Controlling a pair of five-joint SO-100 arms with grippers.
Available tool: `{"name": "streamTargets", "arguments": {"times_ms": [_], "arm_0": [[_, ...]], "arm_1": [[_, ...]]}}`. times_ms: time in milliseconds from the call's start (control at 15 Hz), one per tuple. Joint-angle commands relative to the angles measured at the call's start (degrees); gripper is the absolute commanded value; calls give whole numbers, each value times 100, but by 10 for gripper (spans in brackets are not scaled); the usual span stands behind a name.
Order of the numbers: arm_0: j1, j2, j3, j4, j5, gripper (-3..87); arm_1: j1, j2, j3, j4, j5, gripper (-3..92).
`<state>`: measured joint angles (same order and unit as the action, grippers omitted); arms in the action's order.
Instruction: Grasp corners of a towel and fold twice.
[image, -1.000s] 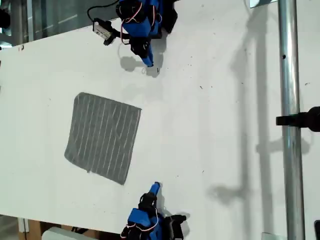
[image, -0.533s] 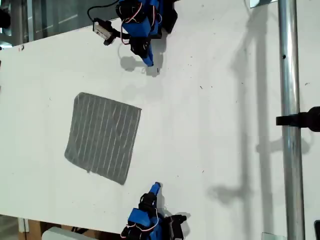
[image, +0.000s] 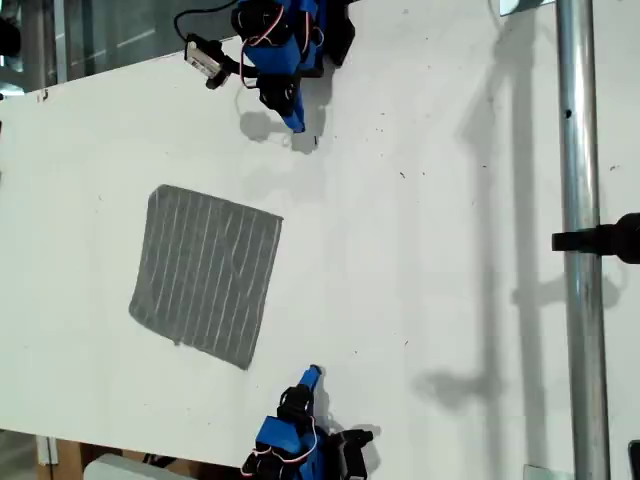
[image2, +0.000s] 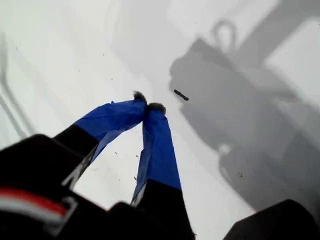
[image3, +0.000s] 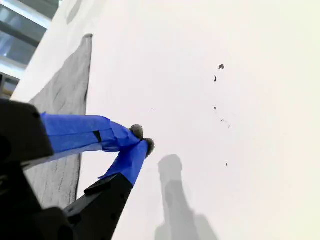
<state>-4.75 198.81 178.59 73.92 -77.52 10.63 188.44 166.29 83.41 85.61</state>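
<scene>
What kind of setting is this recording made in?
Probably a lab or workshop test bench: a bare white tabletop with two small blue arms at opposite edges, a grey striped cloth towel lying flat, and a metal pole with a black clamp, likely rig hardware.

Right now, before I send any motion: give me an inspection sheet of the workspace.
Surface: white table, a few dark specks.
Job's things: towel flat and unfolded towards the exterior view's left, all four corners lying free, nothing touching it.
Clutter: nothing seen.
Grippers: my first claw shut, empty, over bare table; my second claw shut, empty, off the towel.
Cables: black cable looping off the arm at the exterior view's top, clear of the towel.
Surroundings: metal pole with a black clamp at the exterior view's right.
</scene>
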Motion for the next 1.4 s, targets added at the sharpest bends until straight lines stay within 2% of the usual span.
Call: {"name": "streamTargets", "arguments": {"times_ms": [0, 267, 467, 533, 667, 867, 1000, 1133, 1267, 1333], "arm_0": [[44, 9, 9, 0, -79, -28], [79, 9, 9, 0, -62, -28], [79, 9, 9, -18, -70, -28], [79, 9, 9, -18, -88, -28], [35, 9, 9, 0, -167, -28], [-141, 9, 9, -35, -369, -28], [-44, 9, -44, 26, -510, -28], [35, 9, -176, 211, -650, -27], [44, 9, -202, 272, -703, -17], [44, 9, -211, 272, -721, 43]], "arm_1": [[9, 18, -79, 53, -26, -2], [-88, 18, -343, -202, -114, -3], [167, -1274, -1354, -765, -844, -3], [352, -2575, -2224, -1046, -1345, -3], [562, -5458, -4808, -1028, -2443, -3], [738, -8824, -8657, -193, -3858, 12], [809, -10257, -10204, -26, -4605, 53], [896, -11039, -10670, -123, -5159, 293], [1046, -11549, -10758, -193, -5546, 361], [1143, -11628, -10767, -211, -5766, 393]]}}
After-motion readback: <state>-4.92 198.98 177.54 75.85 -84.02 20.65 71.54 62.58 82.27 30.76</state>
